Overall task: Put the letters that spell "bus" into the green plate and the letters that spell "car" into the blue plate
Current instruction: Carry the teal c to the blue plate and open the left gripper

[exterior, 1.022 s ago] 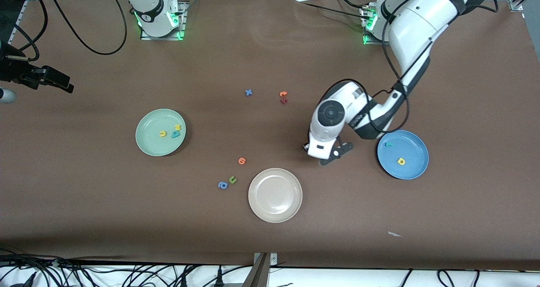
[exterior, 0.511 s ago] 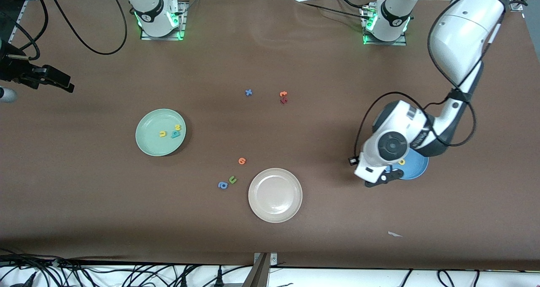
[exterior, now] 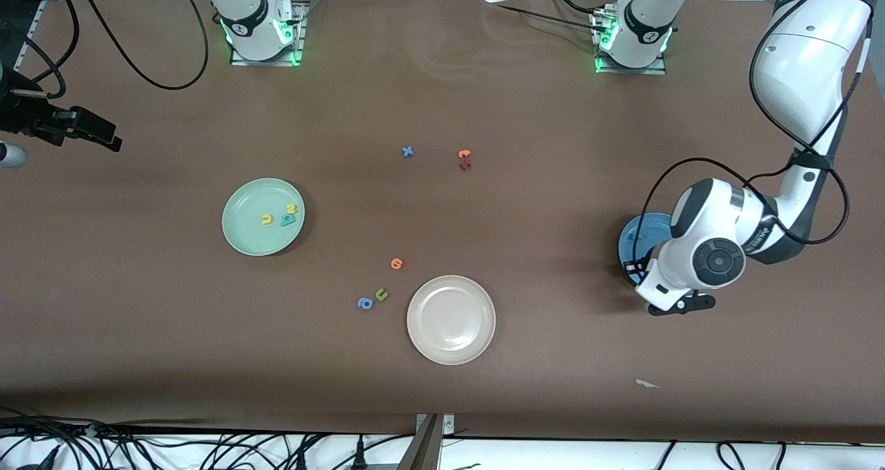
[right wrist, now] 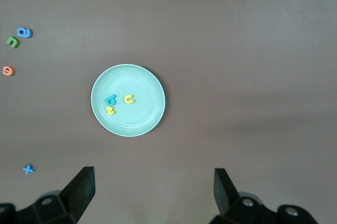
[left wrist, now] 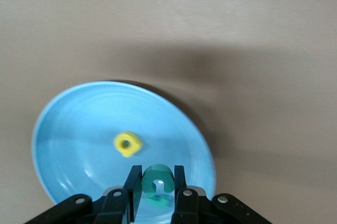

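A brown bench [exterior: 442,97] fills the scene, with both arm bases along its far edge. The left arm reaches down from its base to the blue plate [exterior: 632,238], which lies toward the left arm's end of the bench and is largely covered by the arm's wrist in the front view; the right arm waits high up, its end effector [right wrist: 152,190] spread wide open with nothing between its fingers, over the bench by the green plate [exterior: 238,238].

The green plate sits toward the right arm's end of the bench, and in it lie the yellow u [exterior: 266,219], the teal b [exterior: 286,220] and the yellow s [exterior: 291,209], the b and s touching; the blue plate holds the yellow a [left wrist: 128,144] and the small teal r [left wrist: 158,201], the r partly hidden under the fingers; the beige-white plate [exterior: 451,320] lies nearest the front camera, between the other two.

The left end effector [left wrist: 158,192] hangs over the blue plate, clamped on the teal c [left wrist: 157,180].

Loose on the bench: a blue x [exterior: 407,151]; two orange and red letters [exterior: 464,159] touching; an orange letter [exterior: 396,263]; the green u [exterior: 381,294] just beside the blue a [exterior: 365,303].
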You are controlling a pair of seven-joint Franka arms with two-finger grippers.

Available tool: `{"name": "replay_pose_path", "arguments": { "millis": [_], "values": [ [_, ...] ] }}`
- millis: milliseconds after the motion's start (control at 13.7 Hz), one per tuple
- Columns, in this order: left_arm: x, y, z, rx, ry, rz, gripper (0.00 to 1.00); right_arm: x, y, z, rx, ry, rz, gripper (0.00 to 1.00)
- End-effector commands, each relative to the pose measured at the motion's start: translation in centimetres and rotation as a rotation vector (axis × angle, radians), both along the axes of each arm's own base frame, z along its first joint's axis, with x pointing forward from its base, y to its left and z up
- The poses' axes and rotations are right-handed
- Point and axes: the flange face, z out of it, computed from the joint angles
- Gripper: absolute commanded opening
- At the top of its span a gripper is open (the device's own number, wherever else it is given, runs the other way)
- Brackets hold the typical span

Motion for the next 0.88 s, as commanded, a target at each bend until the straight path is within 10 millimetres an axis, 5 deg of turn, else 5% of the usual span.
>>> {"name": "replay_pose_path", "arguments": {
  "millis": [0, 73, 803],
  "values": [
    [-0.2, 1.8, 0.1, 0.001, 0.036, -0.087, 0.62, -0.5, 0.2, 0.6, 0.006, -0.001, 0.006, 1.00],
    [-0.1, 2.5, 0.2, -0.008, 0.040, -0.117, 1.00, -0.5, 0.2, 0.6, 0.006, -0.001, 0.006, 1.00],
    [-0.8, 4.5, 6.6, 0.030, 0.058, -0.082, 1.00, -0.5, 0.4, 0.6, 0.000, -0.001, 0.011, 1.00]
  ]
}}
